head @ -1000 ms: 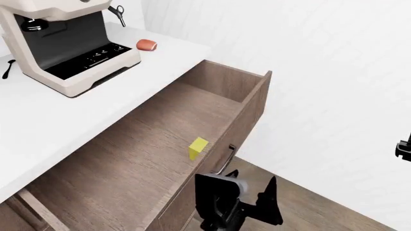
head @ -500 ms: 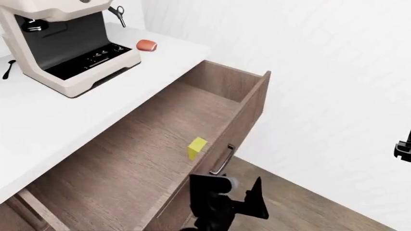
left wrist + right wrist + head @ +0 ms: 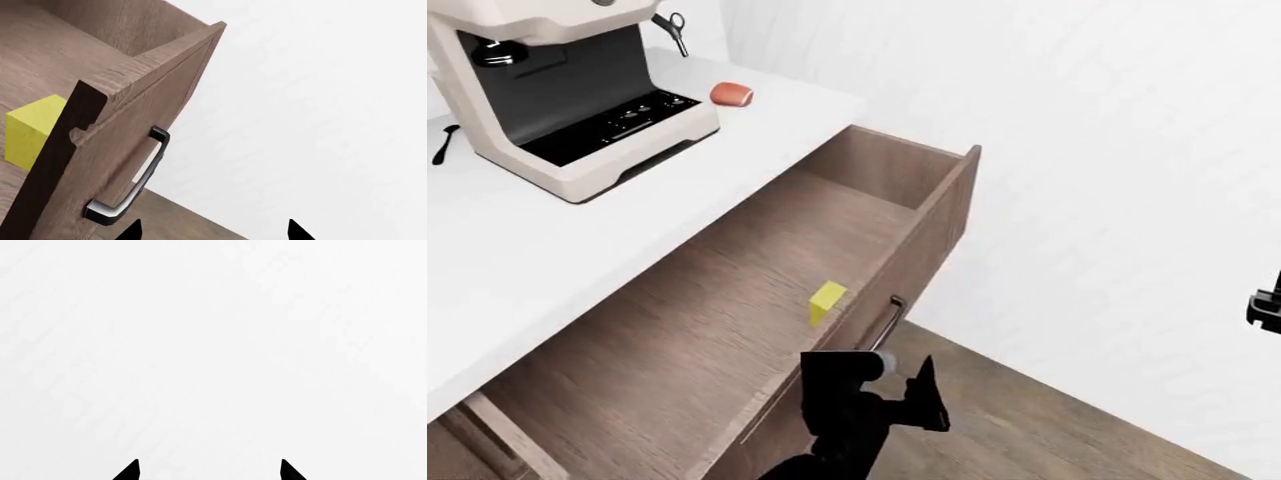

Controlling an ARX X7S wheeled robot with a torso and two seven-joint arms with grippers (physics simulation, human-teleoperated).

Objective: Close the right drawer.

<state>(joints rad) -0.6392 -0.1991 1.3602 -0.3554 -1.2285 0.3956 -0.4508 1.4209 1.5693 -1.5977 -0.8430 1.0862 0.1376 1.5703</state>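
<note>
Drawer front: no writing anywhere on the right drawer (image 3: 761,300), standing open; left claw (image 3: 888,385) spread beside its handle (image 3: 130,185), gripping nothing; 1 yellow block (image 3: 825,300) inside.

The drawer (image 3: 734,340) stands pulled out below the counter (image 3: 547,250), running from lower left toward frame centre. A block (image 3: 826,301) lies in it, against the front panel. The handle (image 3: 885,322) is on the panel's outer face. The left gripper (image 3: 888,385) is just outside that face, lower centre. A coffee machine (image 3: 561,90) stands on the counter, upper left.
</note>
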